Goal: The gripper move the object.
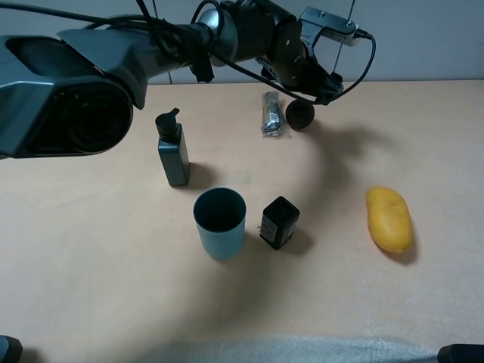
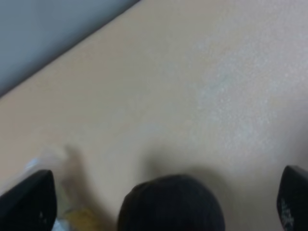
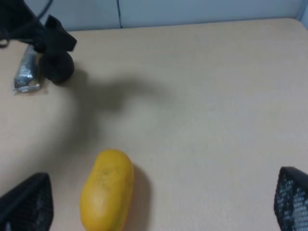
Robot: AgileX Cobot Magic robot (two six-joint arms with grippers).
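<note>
The object, a small dark rough-skinned ball (image 1: 300, 115), lies on the tan table at the far middle. My left arm reaches across from the left, and its gripper (image 1: 304, 97) hangs just above the ball. In the left wrist view the gripper (image 2: 161, 199) is open, and the ball (image 2: 171, 206) sits on the table between the two black fingers (image 2: 29, 202) without touching them. My right gripper (image 3: 159, 199) is open and empty above the table, near the yellow mango (image 3: 107, 190). The right wrist view also shows the ball (image 3: 57, 67) far off. The right gripper is not in the exterior view.
A silver packet (image 1: 271, 115) lies right beside the ball. A black pump bottle (image 1: 173, 151), a grey-blue cup (image 1: 220, 221) and a small black boxy bottle (image 1: 279, 222) stand in the middle. The mango (image 1: 389, 218) lies at the right.
</note>
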